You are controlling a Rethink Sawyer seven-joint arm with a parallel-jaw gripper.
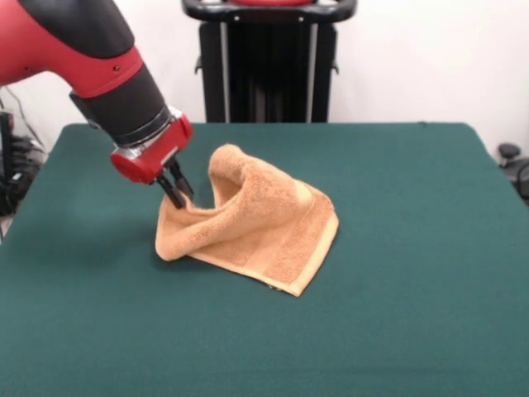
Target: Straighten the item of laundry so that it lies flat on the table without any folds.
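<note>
Behind the table (397, 331) stands a tall black pedestal (269, 62), right at the far side in the middle. A white wall (413, 58) is behind it. Some dark things sit off the table's edges, one clump at the left (16, 174) and a small dark one at the right (512, 165). They are too dim to tell what they are.

The table is big and covered in dark green cloth. Near its middle, a bit to the left, is the towel (264, 223). It is orange-tan and fuzzy. It is not flat. One part is pulled up into a soft bump like a little tent, and the cloth folds over itself. A woven band runs along the low edge near the front corner, and that corner lies on the table.

The red and black arm (91, 50) comes down from the top left. Its gripper (176, 190) has thin black fingers (171, 188) that point down at the towel's left side. They are pinched close together on the towel's upper left edge, and the cloth rises up to meet them. Nothing else lies on the green cloth near the towel, so the way around it is open.

No words or labels can be read on anything.
</note>
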